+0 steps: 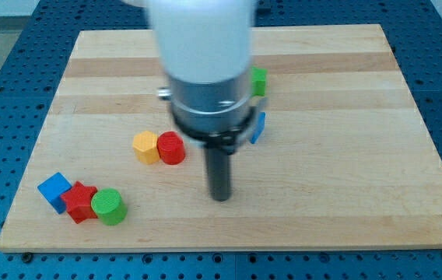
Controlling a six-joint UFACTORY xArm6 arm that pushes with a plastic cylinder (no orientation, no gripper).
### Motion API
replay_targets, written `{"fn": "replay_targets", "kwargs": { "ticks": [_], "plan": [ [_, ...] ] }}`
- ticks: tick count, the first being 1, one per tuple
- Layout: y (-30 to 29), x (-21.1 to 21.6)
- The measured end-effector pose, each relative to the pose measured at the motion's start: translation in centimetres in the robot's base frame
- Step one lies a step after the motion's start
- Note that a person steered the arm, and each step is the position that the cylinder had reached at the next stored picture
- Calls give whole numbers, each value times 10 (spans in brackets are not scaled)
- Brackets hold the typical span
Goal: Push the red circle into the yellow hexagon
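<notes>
The red circle [172, 148] sits on the wooden board, touching the right side of the yellow hexagon [146, 147], left of the view's centre. My tip [220, 197] is at the end of the dark rod, below and to the right of the red circle, apart from it. The arm's white and grey body hides the board above the rod.
A blue block [54, 191], a red star-like block [79, 202] and a green circle [109, 206] cluster at the view's lower left. A green block [259, 82] and a blue block [258, 127] show partly behind the arm. The board [345, 155] is pale wood.
</notes>
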State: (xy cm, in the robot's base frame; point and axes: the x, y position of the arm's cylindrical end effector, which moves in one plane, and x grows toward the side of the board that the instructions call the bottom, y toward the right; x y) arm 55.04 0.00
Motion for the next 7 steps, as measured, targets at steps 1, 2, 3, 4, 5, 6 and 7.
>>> {"fn": "replay_targets", "kwargs": {
  "ticks": [1, 2, 3, 4, 5, 6, 7],
  "plan": [
    [5, -35],
    [-13, -35],
    [-46, -54],
    [-56, -66],
    [-66, -70],
    [-86, -64],
    [-109, -48]
  ]
}}
